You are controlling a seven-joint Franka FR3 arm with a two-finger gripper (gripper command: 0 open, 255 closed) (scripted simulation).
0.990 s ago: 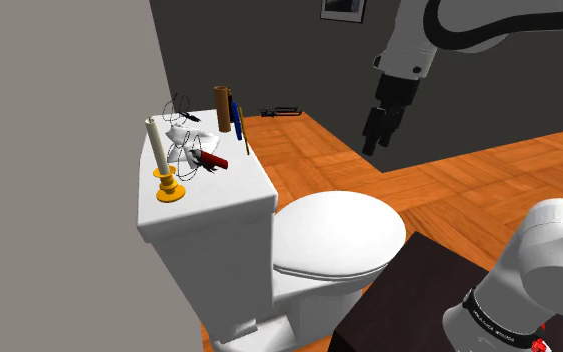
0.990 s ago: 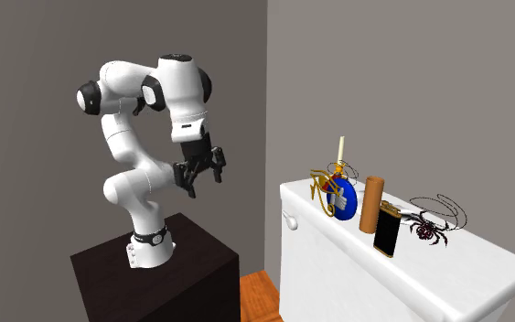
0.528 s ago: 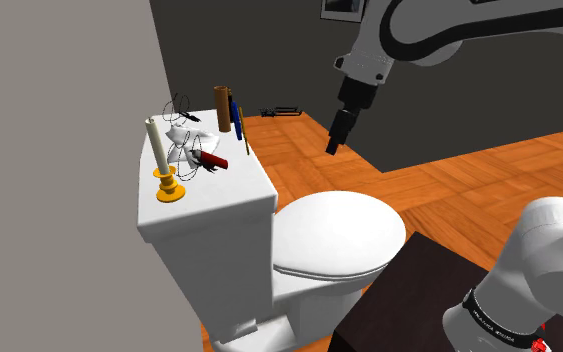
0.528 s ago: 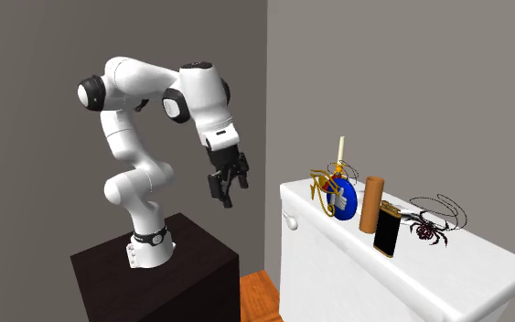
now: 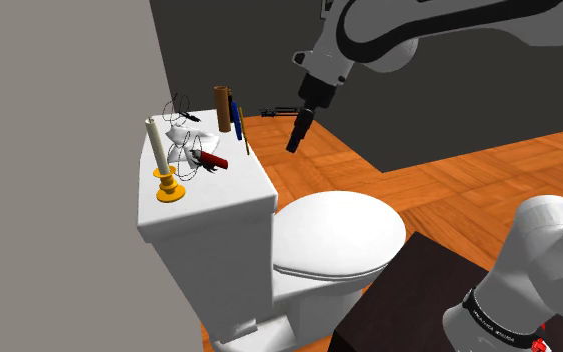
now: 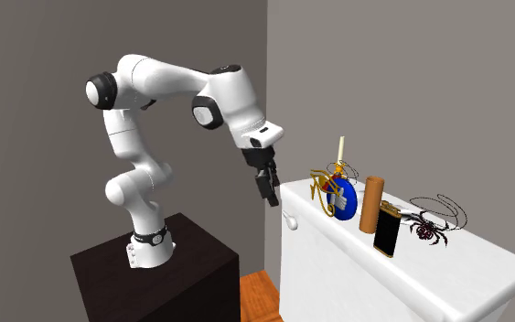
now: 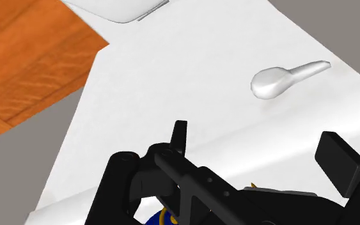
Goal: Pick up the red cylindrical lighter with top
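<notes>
Gripper (image 5: 293, 146) fingers apart, holding nothing, in the air near the front of the toilet tank (image 5: 209, 215). Red lighter (image 5: 215, 160) lies flat on the tank lid, near a candle (image 5: 155, 148), apart from the gripper.

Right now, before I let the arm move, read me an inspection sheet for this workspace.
Surface: white toilet tank lid, flat and crowded.
Job's things: red lighter lying on its side on the lid, untouched.
Clutter: candle in yellow holder, brown cylinder, blue object, black-and-gold box, wire spider.
Hand: the hand is open and empty, in the air near the tank, apart from the lighter.
Cables: nothing seen.
Surroundings: closed toilet seat, wood floor, grey walls.
</notes>
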